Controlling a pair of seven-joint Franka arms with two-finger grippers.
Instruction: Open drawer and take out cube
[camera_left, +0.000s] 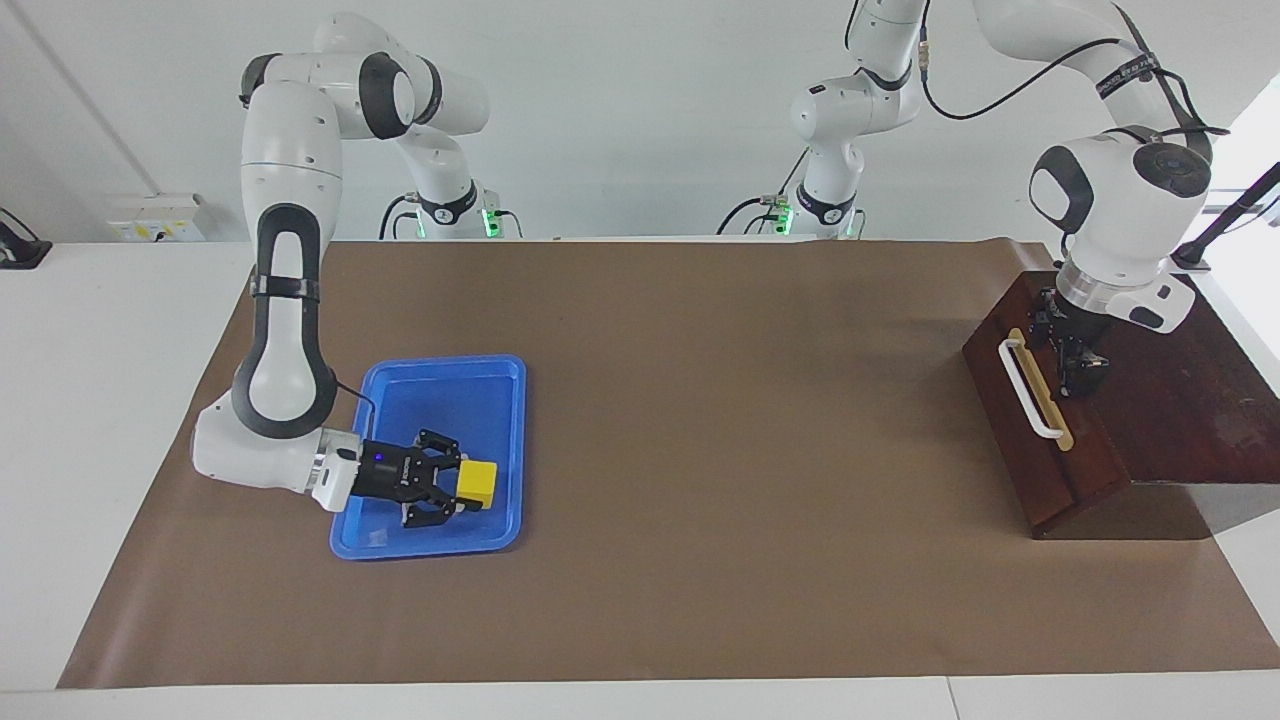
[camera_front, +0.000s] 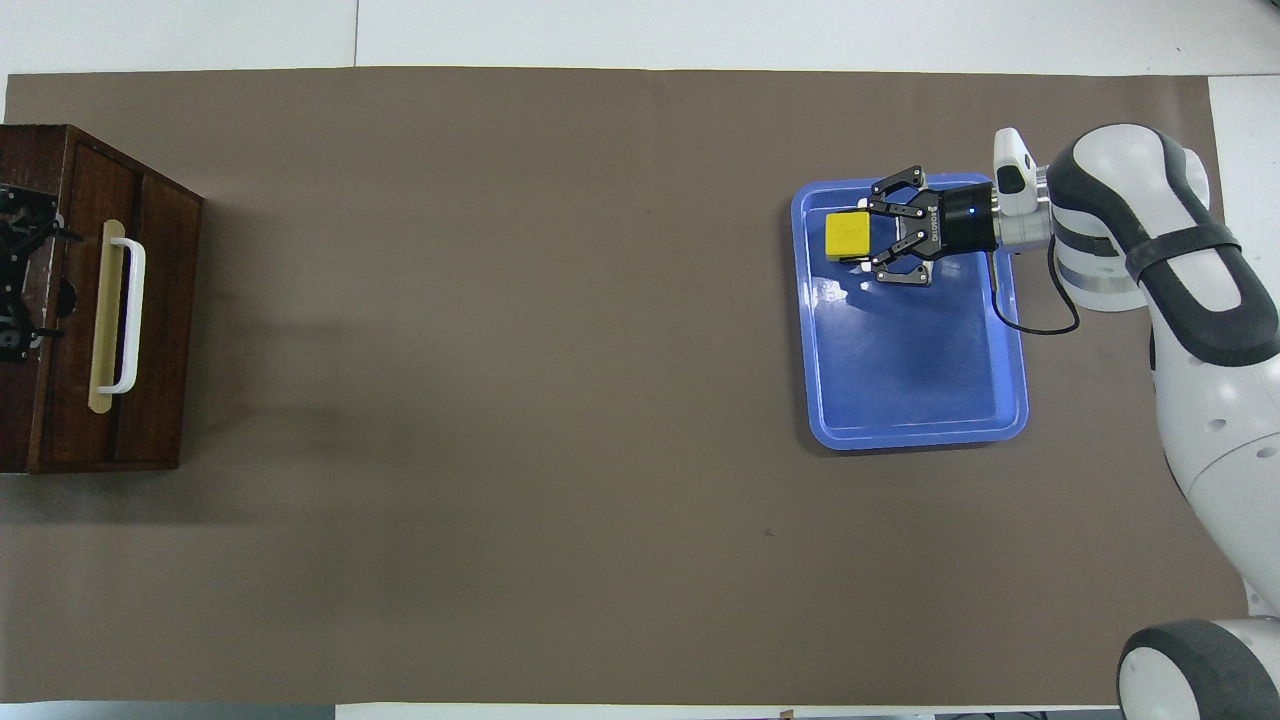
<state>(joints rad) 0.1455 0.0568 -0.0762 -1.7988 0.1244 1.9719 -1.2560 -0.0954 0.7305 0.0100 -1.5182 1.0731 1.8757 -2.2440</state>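
While the small bright yellow cube (camera_left: 477, 482) is pinched at the fingertips of the right gripper (camera_left: 452, 484), it is held low over the flat blue plastic tray (camera_left: 495, 380), at the tray's edge farthest from the robots and toward the corner that faces the table's middle. Whether the cube already rests on the tray floor cannot be told. The gripper's outer links are seen splayed to the sides, as is usual when its tips are pressed in on something.

At the left arm's end of the brown mat (camera_left: 700, 400), the dark reddish-brown wooden drawer (camera_left: 1040, 445) is seen pushed flush into its dark wooden box (camera_left: 1190, 400), with the white bar handle (camera_left: 1028, 390) on the front. The left gripper (camera_left: 1075, 362) is held over the top of the box, just beside the handle, with its fingers spread and nothing between them.

The taking-out is judged to be nearly complete: the cube is out and the drawer is closed. What remains is the setting down. The next move calls for the cube to be lowered until it is borne by the tray, for the fingers to be parted, and for the right gripper to be drawn back without the block being nudged.
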